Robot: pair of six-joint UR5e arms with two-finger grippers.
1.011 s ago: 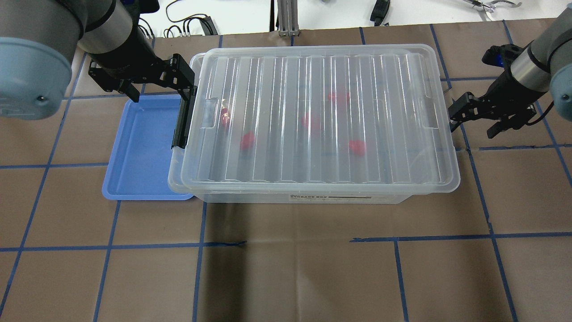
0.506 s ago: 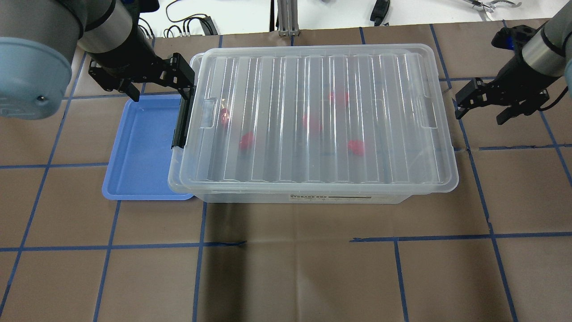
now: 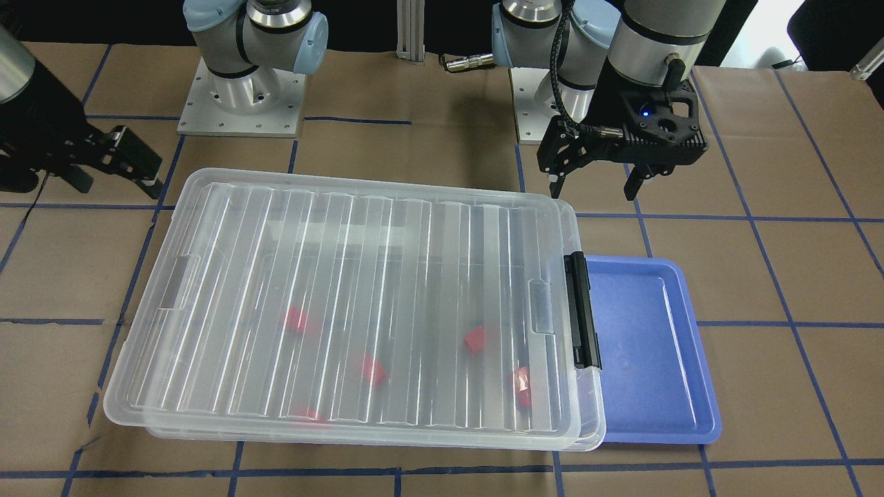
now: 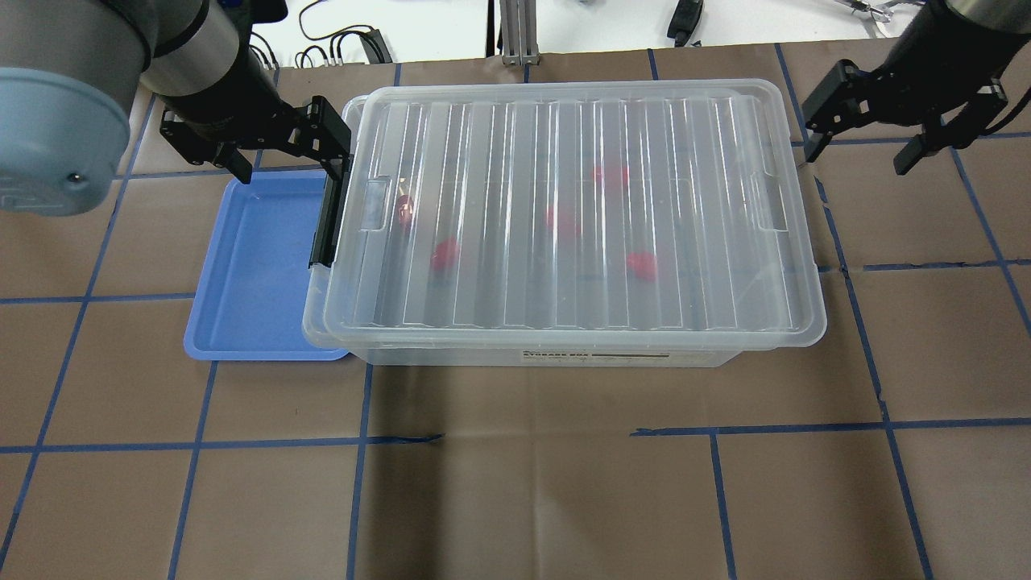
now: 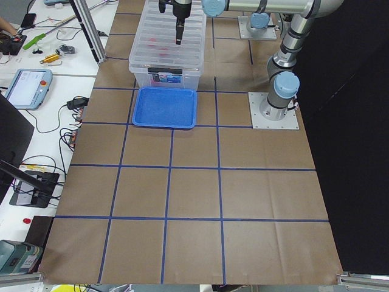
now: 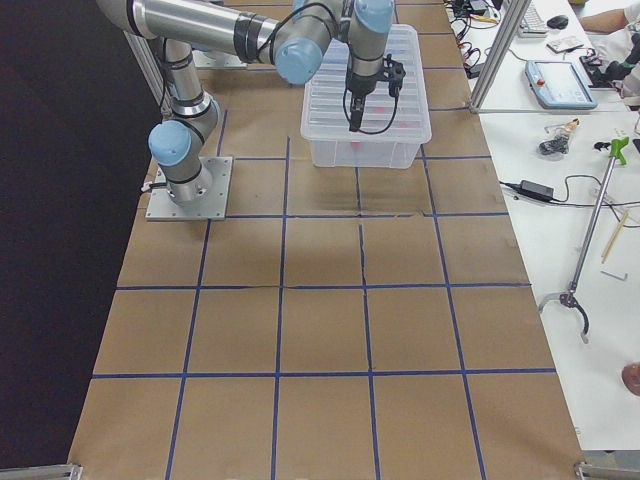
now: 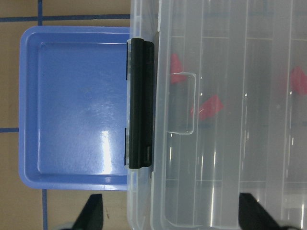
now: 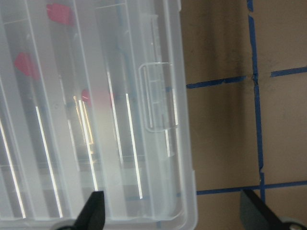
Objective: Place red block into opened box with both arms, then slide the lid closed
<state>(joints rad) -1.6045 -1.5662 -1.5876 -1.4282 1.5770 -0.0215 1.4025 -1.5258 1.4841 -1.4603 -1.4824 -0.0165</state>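
Observation:
The ribbed clear lid (image 4: 580,209) lies over the clear box (image 4: 564,355), set slightly to the right, so the box's left rim shows. Several red blocks (image 4: 642,263) lie inside under the lid, also seen as red blocks (image 3: 373,369) in the front view. My left gripper (image 4: 286,165) hangs open above the far left corner, near the black latch bar (image 4: 326,217), holding nothing. My right gripper (image 4: 855,157) is open and empty, off the lid's far right corner and apart from it. The right wrist view shows the lid's tab (image 8: 160,96) below the open fingers.
A blue tray (image 4: 250,274) sits partly under the box's left end and shows no blocks. Brown paper with blue tape lines covers the table. Cables and tools lie on the white bench beyond the far edge (image 4: 354,40).
The right gripper left the lid's right end and rose toward the far right corner. The lid shifted slightly left. The left arm stayed put.

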